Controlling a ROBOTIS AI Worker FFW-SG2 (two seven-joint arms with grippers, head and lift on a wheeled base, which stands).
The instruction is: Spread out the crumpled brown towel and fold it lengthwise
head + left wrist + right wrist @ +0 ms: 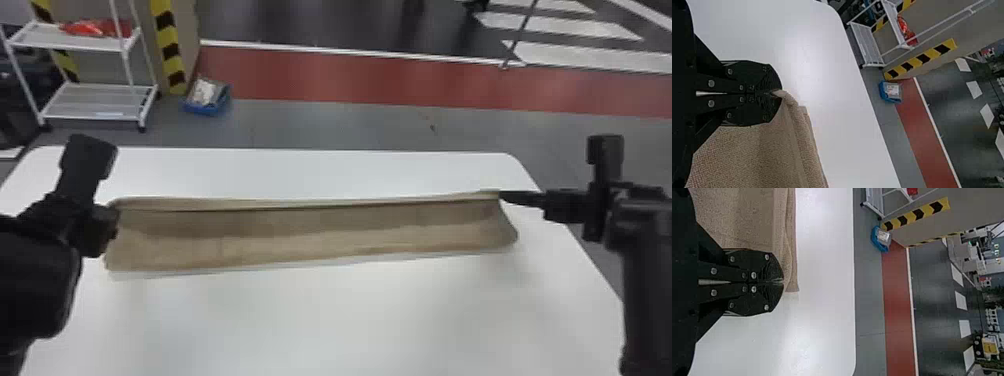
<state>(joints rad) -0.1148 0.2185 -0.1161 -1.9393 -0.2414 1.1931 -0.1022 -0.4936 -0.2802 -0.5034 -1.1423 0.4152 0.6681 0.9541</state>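
Head view, brown towel (310, 235): lies as a long, narrow strip across the far part of the white table (325, 320), extending from side to side between the two arms.
Spreading: appears complete; shows no crumpled heap, only mild waviness.
Lengthwise fold: appears well advanced, with a long layer apparently brought over toward the far side.
Far edge: shows closely spaced, nearly parallel borders with a thin dark line between; does not appear fully matched.
Near edge: runs fairly straight, ending in a rounded corner at the right; probably forms the fold line.
Surface: shows a darker band along the middle and a paler one toward the near edge; has a coarse, looped texture in the wrist views.
Left gripper (779, 93): is closed on the cloth at the far left corner, gathering a small pinch between the fingertips.
Right gripper (781, 282): is closed on the cloth at the far right corner, pinching close to the short end.
Remaining work: probably includes lowering the held layer, aligning the far borders, releasing both corners and, if required, smoothing the strip.
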